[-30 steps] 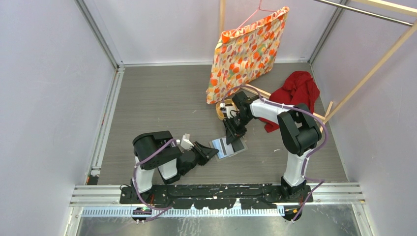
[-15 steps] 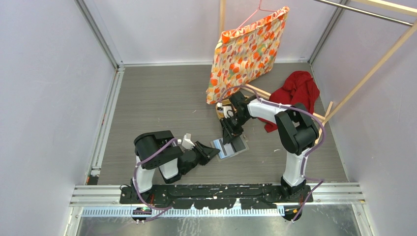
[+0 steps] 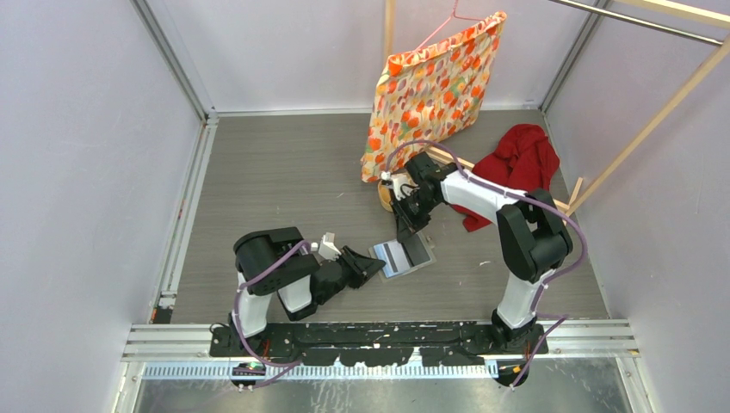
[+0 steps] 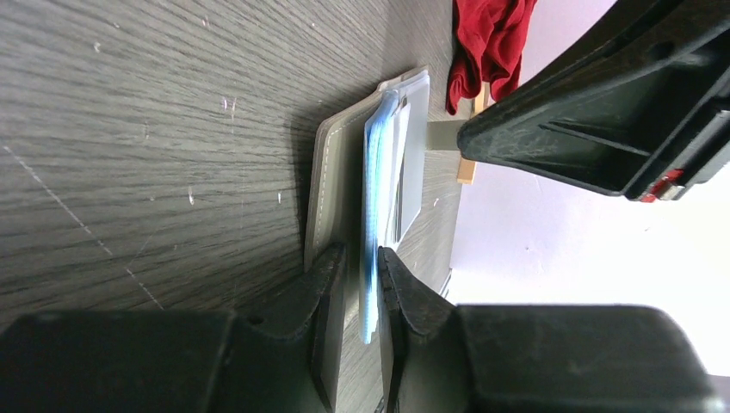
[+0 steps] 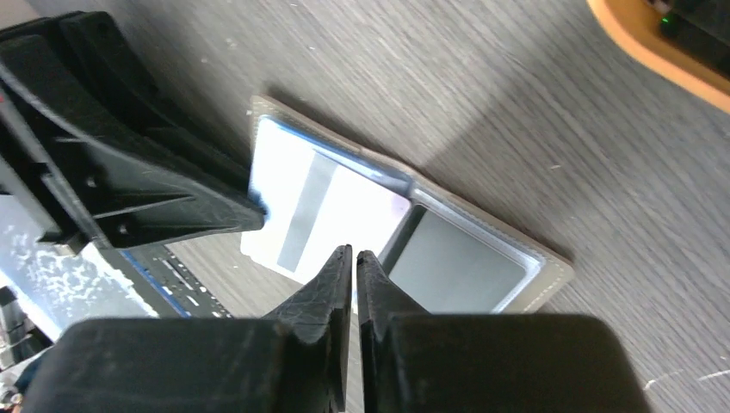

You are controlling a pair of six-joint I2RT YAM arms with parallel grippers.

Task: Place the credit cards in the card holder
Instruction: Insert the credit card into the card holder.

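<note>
Grey wood-grain surface [image 3: 284, 172] carries the card holder [image 3: 405, 256], which lies open and flat near the middle, toward the near edge. A white credit card [image 5: 301, 215] with a grey stripe lies over its left half. The right half shows a bare grey pocket. The left end effector [image 4: 360, 252] is clamped on the pale blue-white leaf at the holder's left side. The right end effector [image 5: 354, 253] hangs close above the holder's far side, fingers closed together on nothing.
</note>
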